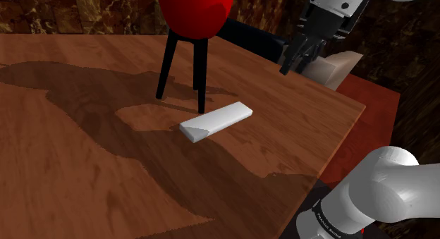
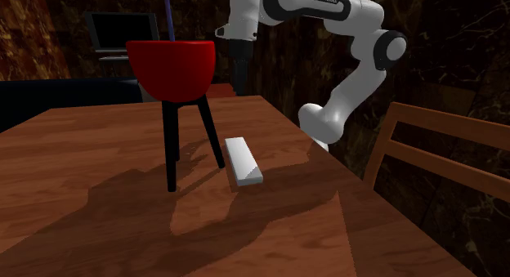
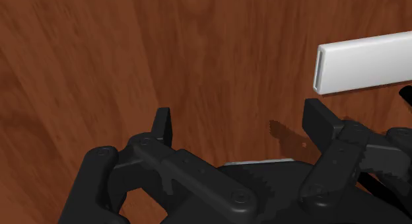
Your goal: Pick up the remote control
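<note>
Shoulder view: wooden table (image 1: 84, 167) takes most of the frame, with broad shadows across it. White arm (image 1: 388, 181) rises from the lower right and arches over to the table's far edge. Second exterior view: wooden chair (image 2: 433, 153) at the table's right side. Red tub on black legs (image 1: 194, 12) stands mid-table. Remote control (image 1: 216, 121), drawn as a plain white slab, lies flat on the table just beside the tub's legs, on the side nearer the arm's base, not touching them. Gripper (image 1: 297, 63) hangs above the table's far edge, well apart from the remote control. Wrist view: fingers (image 3: 162, 123) stand wide apart with bare wood between them, nothing gripped; the remote control lies beyond one finger, outside the gap.
</note>
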Motion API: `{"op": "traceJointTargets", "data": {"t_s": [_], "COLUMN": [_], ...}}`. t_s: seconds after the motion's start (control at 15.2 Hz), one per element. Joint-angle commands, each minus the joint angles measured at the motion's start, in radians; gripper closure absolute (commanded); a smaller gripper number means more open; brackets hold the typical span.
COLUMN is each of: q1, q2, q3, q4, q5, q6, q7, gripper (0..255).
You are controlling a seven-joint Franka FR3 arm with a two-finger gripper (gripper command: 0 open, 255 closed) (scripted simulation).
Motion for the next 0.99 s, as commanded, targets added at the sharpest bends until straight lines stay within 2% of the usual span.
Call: {"op": "traceJointTargets", "data": {"t_s": [0.0, 0.46, 0.92], "q1": [0.0, -0.113, -0.271], "q2": [0.0, -0.062, 0.028], "q3": [0.0, 0.268, 0.553], "q4": [0.0, -0.051, 0.044], "q5": [0.0, 0.158, 0.308], "q6": [0.0, -0.015, 0.001], "q7": [0.0, 0.586, 1.169], "gripper": [0, 0, 0]}}
